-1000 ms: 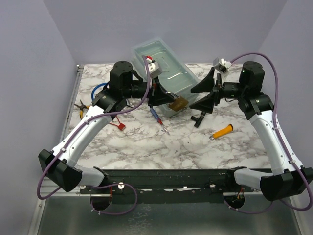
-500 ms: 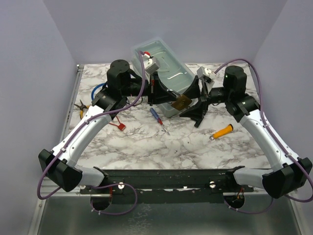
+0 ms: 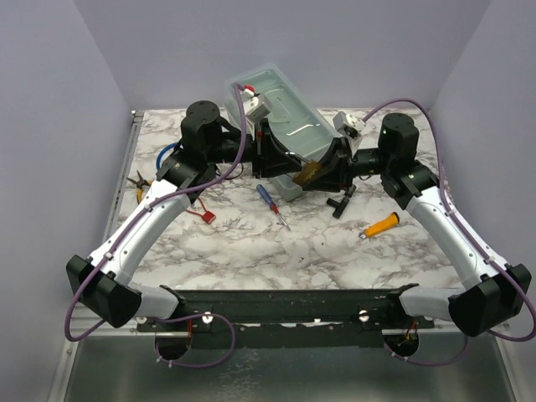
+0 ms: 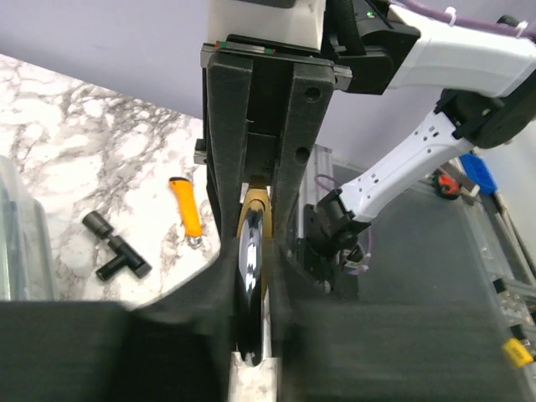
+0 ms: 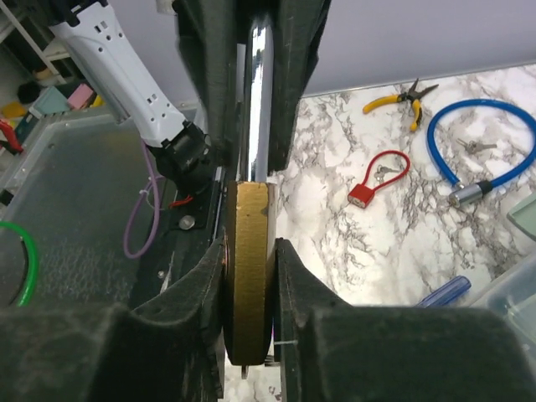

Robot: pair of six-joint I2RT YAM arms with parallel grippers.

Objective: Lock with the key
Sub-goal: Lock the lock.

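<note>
Left hand (image 4: 249, 289) is opening around the padlock's silver shackle (image 5: 259, 100); right hand (image 5: 249, 251) clamps its brass body (image 3: 307, 173). Back the left hand off to the left, clear of the shackle.

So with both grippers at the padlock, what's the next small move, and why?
Probably back the left gripper off to the left: the right gripper clamps the brass body of the lock, and the left gripper is opening around its shackle. Whether the shackle is already seated I cannot tell.
</note>
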